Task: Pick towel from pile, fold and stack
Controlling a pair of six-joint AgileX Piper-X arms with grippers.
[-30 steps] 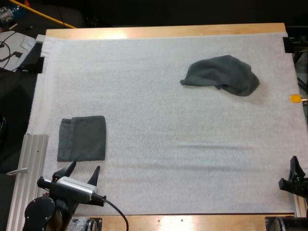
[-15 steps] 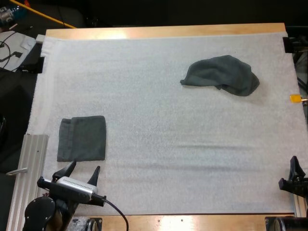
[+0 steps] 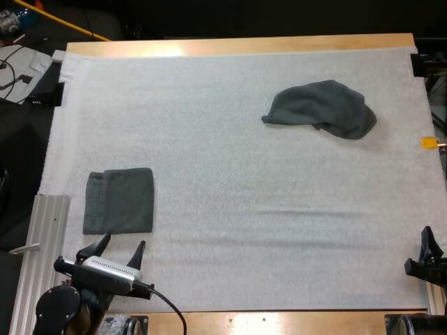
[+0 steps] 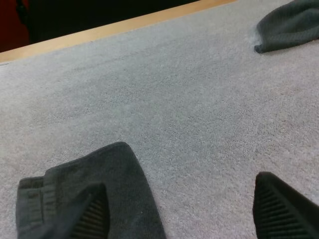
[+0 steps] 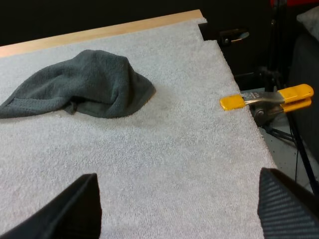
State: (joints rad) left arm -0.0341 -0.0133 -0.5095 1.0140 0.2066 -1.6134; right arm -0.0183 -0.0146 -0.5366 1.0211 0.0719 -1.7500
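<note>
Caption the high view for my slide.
Folded towel near open left gripper; crumpled towel far from open right gripper, on white mat.

Nothing visible has shifted over the last second. The flat, folded dark grey-green towel [image 3: 119, 201] at the lower left of the high view and the crumpled dark grey-green towel [image 3: 320, 108] at the upper right lie on the white mat [image 3: 230, 174] at the same spots as before, with the same outlines. The left pincer [image 3: 124, 240] at the lower left corner has its two black fingers spread as wide as before, and the right pincer [image 5: 178, 189] at the lower right edge also sits where it was.
</note>
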